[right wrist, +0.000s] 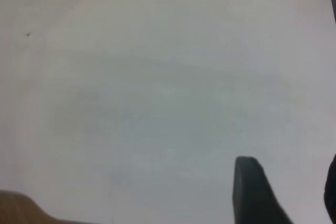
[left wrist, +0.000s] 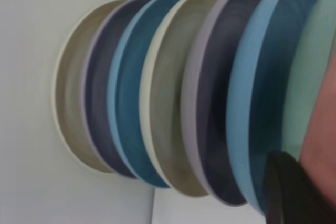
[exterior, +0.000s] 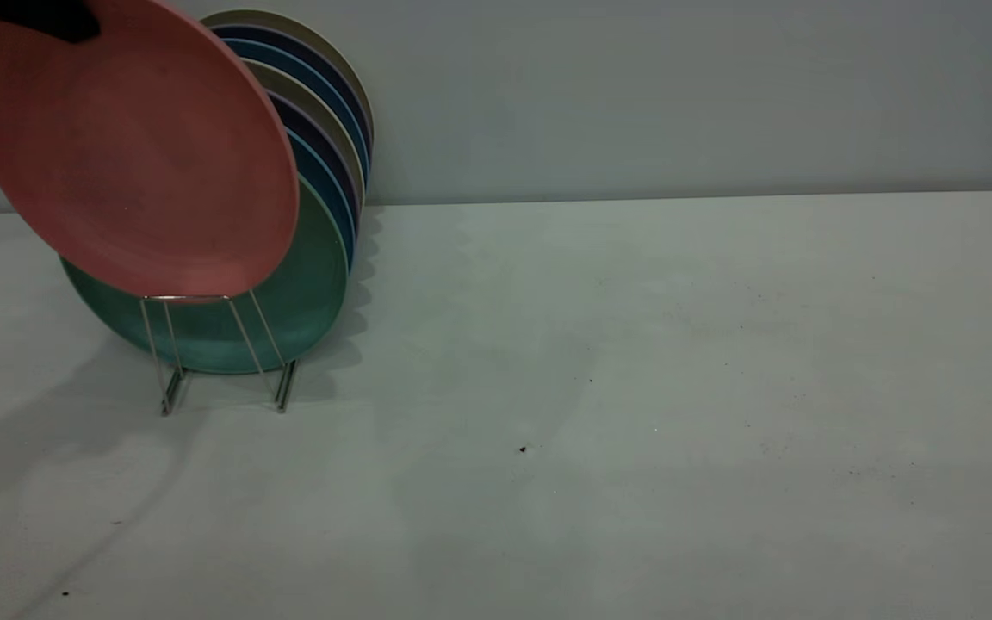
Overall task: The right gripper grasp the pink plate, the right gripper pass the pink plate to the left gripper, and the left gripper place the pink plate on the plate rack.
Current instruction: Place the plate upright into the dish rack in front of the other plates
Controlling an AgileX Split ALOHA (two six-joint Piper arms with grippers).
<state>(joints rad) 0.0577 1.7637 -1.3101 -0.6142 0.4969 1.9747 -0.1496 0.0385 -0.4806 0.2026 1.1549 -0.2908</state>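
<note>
Pink plate (exterior: 134, 155), gripped at its upper rim by the closed jaws of the left gripper (exterior: 31, 21), hangs tilted above the plate rack's (exterior: 225, 353) front slot at the worktop's ten o'clock, handover evidently done, seating left; the right gripper (right wrist: 286, 192) hovers empty, jaws apart.

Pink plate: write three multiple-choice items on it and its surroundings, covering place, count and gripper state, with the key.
1. Where is the pink plate? A. flat on the tabletop. B. held tilted at the front end of the plate rack. C. behind the rearmost plate.
2. How many plates stand behind it? A. three. B. five. C. seven.
3. The right gripper is: A. open over the bare table. B. shut on the pink plate. C. shut on a blue plate.
Key: 1 B, the left gripper clamps its top rim before the teal-green plate; 2 C, the left wrist view shows seven rims; 3 A, its fingers stand apart with nothing between.
</note>
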